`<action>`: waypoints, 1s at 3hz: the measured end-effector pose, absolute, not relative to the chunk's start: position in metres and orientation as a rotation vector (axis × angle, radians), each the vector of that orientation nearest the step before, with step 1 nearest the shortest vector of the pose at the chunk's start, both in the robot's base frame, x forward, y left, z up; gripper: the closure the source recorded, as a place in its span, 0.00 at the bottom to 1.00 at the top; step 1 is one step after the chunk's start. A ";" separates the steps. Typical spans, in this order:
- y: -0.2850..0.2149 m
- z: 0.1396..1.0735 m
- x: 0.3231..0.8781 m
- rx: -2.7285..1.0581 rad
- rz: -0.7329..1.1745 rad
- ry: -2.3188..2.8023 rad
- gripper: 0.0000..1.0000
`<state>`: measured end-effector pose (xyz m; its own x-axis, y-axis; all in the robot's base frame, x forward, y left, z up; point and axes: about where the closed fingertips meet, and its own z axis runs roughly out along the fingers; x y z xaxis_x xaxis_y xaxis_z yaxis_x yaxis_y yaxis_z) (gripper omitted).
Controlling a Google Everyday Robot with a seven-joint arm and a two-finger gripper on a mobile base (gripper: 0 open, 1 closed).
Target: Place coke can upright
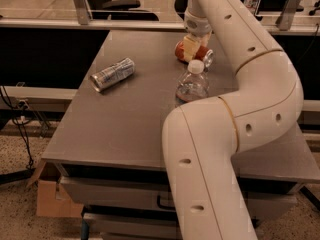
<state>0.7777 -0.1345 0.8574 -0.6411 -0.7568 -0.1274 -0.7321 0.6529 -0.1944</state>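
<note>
The can (199, 53) lies on its side at the table's (125, 124) far middle, long axis running from 10 to 4 o'clock, silver top toward 4. The gripper (191, 49) reaches down from 12 o'clock and straddles the can across its middle, one pale finger (189, 46) in front of it. A bottle (192, 83) stands just beside at 6 o'clock. The far edge is near at 12. Bare tabletop opens toward 8 o'clock, up to a silver can (112, 74) lying well apart. The arm (260, 84) fills 3 to 5 o'clock.
</note>
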 end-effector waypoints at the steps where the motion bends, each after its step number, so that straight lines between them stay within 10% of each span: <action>1: -0.131 0.863 0.776 -1.234 -0.156 2.653 0.87; 3: -0.161 0.928 0.785 -1.135 -0.083 2.414 1.00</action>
<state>0.7853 -0.1607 0.9282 -0.5481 -0.7414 -0.3872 -0.7132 0.6561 -0.2468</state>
